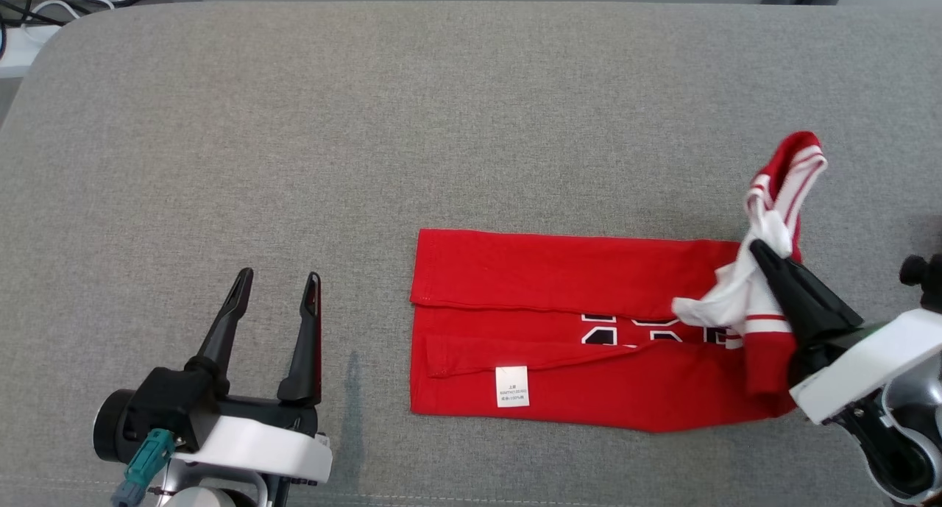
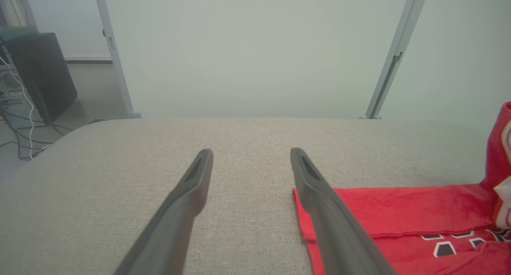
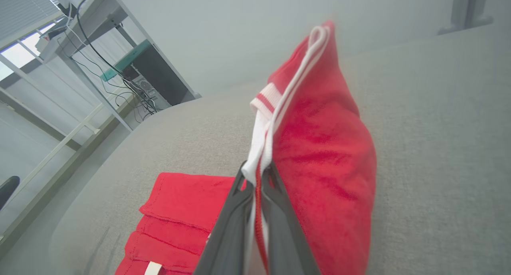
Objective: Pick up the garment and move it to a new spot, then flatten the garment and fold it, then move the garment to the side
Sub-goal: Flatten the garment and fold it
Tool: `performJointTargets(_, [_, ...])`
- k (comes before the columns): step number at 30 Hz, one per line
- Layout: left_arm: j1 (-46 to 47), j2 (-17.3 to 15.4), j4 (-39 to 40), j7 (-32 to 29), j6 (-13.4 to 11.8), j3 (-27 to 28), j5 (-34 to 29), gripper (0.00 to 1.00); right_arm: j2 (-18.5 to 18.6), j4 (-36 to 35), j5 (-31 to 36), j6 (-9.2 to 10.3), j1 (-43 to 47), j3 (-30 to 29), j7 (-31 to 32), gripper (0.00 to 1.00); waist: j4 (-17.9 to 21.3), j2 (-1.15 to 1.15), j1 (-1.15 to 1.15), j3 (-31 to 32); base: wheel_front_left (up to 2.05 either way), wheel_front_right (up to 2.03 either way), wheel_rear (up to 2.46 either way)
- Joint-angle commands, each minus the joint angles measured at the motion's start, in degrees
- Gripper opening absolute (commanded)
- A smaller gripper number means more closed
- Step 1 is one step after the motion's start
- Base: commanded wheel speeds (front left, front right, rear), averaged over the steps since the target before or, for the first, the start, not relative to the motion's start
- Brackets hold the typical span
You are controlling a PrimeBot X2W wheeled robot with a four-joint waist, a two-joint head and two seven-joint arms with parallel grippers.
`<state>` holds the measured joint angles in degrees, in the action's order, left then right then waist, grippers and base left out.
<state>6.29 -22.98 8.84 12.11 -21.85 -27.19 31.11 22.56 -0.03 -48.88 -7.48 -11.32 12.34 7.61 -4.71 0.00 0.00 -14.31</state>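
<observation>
Lying folded into a long band on the grey cloth-covered table point(image 1: 441, 124), the red jersey point(image 1: 559, 323) sits right of centre in the head view. Its white care label point(image 1: 512, 386) faces up near its left end, and black-and-white print shows between the folds. The right gripper point(image 1: 756, 248) reaches in from the lower right, its two dark fingers pressed together on the jersey's right end, where white-and-red striped trim is lifted off the table. The left gripper point(image 1: 280, 275) is at the lower left, fingers spread wide with nothing between them, apart from the jersey's left edge.

From the left wrist view, the left gripper point(image 2: 251, 151) points across the table point(image 2: 100, 167), jaws wide apart and empty. The jersey point(image 2: 399, 207) lies flat beside the finger at that view's right.

In the right wrist view, the right gripper point(image 3: 255, 177) is clamped on the jersey point(image 3: 319, 155) at its white trim. The raised cloth bulges above the fingertips, while the folded rest lies on the table point(image 3: 439, 127) below.
</observation>
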Motion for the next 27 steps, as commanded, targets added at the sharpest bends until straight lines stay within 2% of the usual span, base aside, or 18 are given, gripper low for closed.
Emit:
performJointTargets(1, [2.9,-1.5,1.4,0.1,-0.3,1.9,-0.7,1.0,-0.1,-4.1,-0.3,-0.01,-1.4,1.6,1.1,0.0,-0.3,0.0,0.0,0.0,0.0,0.0,0.0])
performJointTargets(4, [3.1,-1.6,1.3,0.0,-0.1,1.6,-0.8,1.0,-3.5,-7.8,-0.6,-0.01,-3.0,5.1,3.5,0.0,-0.9,0.0,0.0,0.2,0.0,0.0,0.0])
performJointTargets(8, [3.4,-1.2,0.9,0.1,0.1,1.2,-0.6,1.0,-7.4,-7.3,0.1,-0.01,-5.3,11.2,6.2,0.0,-2.1,0.0,0.0,0.3,0.0,0.0,0.0])
performJointTargets(15, [3.9,-0.8,0.1,0.4,0.5,0.7,-0.6,1.0,-11.6,-1.0,1.4,-0.01,-9.2,18.9,5.5,0.0,-4.6,0.0,0.0,0.3,0.0,0.0,0.0])
performJointTargets(25, [4.6,-0.1,-0.9,0.6,1.2,-0.2,-0.6,1.0,-14.9,11.6,4.2,-0.01,-14.7,23.6,1.6,0.0,-6.3,0.0,0.0,-0.2,0.0,0.0,0.0])
performJointTargets(26, [4.8,-0.1,-0.9,0.7,1.2,-0.3,-0.6,1.0,-15.2,12.7,4.1,-0.01,-15.2,24.2,1.4,0.21,-6.4,0.0,0.0,-0.4,0.0,0.0,0.0])
performJointTargets(27, [4.8,-0.1,-1.0,0.7,1.2,-0.3,-0.6,1.0,-15.4,13.9,4.2,-0.01,-15.7,24.7,1.2,0.48,-6.4,0.0,0.0,-0.5,0.0,0.0,0.0])
